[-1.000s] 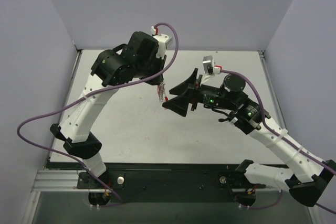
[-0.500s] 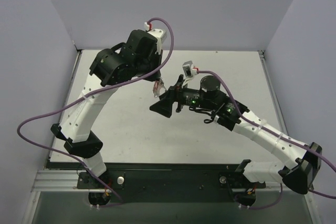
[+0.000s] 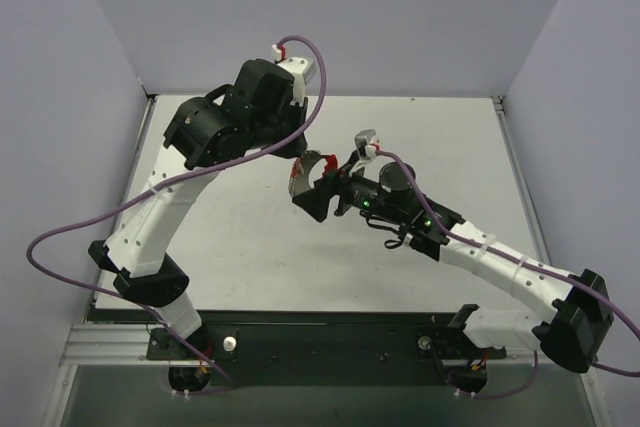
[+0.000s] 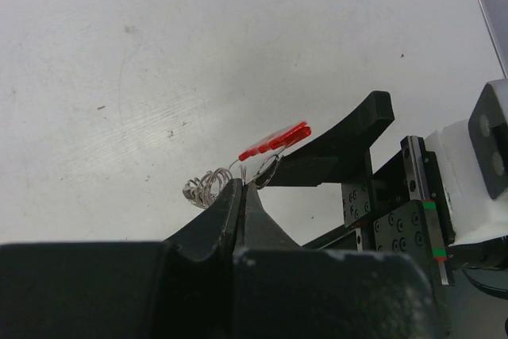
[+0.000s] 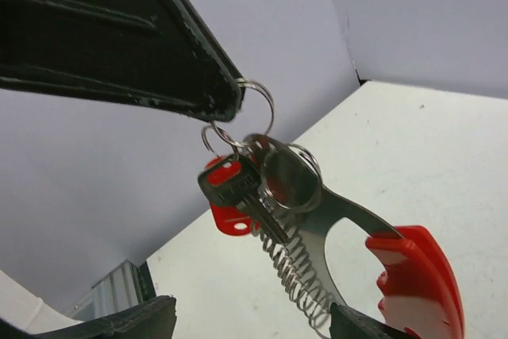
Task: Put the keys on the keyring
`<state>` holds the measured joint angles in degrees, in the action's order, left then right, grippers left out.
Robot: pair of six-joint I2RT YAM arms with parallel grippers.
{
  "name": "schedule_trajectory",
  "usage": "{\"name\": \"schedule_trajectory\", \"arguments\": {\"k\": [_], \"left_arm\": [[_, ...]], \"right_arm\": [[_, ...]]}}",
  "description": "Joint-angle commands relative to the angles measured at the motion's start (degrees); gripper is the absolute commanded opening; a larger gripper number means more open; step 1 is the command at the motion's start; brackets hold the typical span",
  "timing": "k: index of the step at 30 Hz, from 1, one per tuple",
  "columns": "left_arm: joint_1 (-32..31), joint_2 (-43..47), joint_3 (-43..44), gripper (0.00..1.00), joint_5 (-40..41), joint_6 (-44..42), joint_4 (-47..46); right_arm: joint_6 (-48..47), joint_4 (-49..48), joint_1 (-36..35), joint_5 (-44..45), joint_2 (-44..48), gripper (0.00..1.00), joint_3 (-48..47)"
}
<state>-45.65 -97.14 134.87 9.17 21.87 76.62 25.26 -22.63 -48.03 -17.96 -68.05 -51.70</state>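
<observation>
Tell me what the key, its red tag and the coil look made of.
The key: dark grey metal, dull, with a blackish head. Its red tag: probably plastic, an even saturated red with a smooth surface. The coil: thin steel-looking wire wound in shiny, evenly spaced turns.

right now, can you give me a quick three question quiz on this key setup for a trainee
1. True or false: the left gripper is shut on a small split ring.
2. The tag on the key is: a) blue b) red c) green.
3. Fill in: the key hangs ___ the table, not lying on it.
Key: 1 true; 2 b; 3 above.
</observation>
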Motion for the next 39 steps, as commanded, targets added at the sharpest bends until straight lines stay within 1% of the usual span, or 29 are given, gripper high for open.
{"name": "schedule_trajectory", "arguments": {"k": [1, 4, 7, 11, 17, 28, 33, 34, 36, 39], "left_arm": [[0.0, 2.8, -1.0, 0.0, -1.2, 0.3, -5.0], [0.2, 2.7, -1.4, 0.0, -1.3, 0.4, -5.2], [0.5, 2.7, -1.6, 0.0, -1.2, 0.6, -5.4], [0.5, 2.7, -1.8, 0.0, -1.7, 0.9, -6.2], [0.5, 2.7, -2.4, 0.0, -2.0, 0.7, -6.7], [0.5, 2.3, -3.0, 0.0, -3.1, 0.5, -7.4], [0.5, 2.5, -3.2, 0.0, -3.9, 0.5, -7.9], [0.5, 2.4, -3.3, 0.0, -3.9, 0.5, -8.0], [0.5, 2.4, -3.6, 0.0, -4.2, 0.4, -8.2], [0.4, 2.7, -4.0, 0.0, -4.6, 0.4, -8.5]], "right_arm": [[-1.5, -10.0, 0.7, 0.0, 2.4, 0.72, 0.1], [-2.0, -10.2, 0.7, -1.6, 3.4, 0.68, -0.1], [-2.9, -8.1, 0.7, -3.5, 3.5, 0.64, -1.5], [-3.3, -7.7, 0.4, -0.1, 3.9, 0.63, -1.3], [-3.5, -6.9, 0.2, 0.6, 3.1, 0.63, -3.0], [-4.9, -4.4, -0.6, 6.5, 1.5, 0.62, -6.0], [-4.9, -2.9, -1.0, 8.4, -0.7, 0.58, -8.1], [-4.9, -2.9, -1.0, 8.5, -0.9, 0.55, -8.3], [-4.3, -2.2, -1.3, 9.2, -1.6, 0.53, -9.1], [-4.1, -2.2, -1.5, 10.3, -2.1, 0.52, -9.3]]}}
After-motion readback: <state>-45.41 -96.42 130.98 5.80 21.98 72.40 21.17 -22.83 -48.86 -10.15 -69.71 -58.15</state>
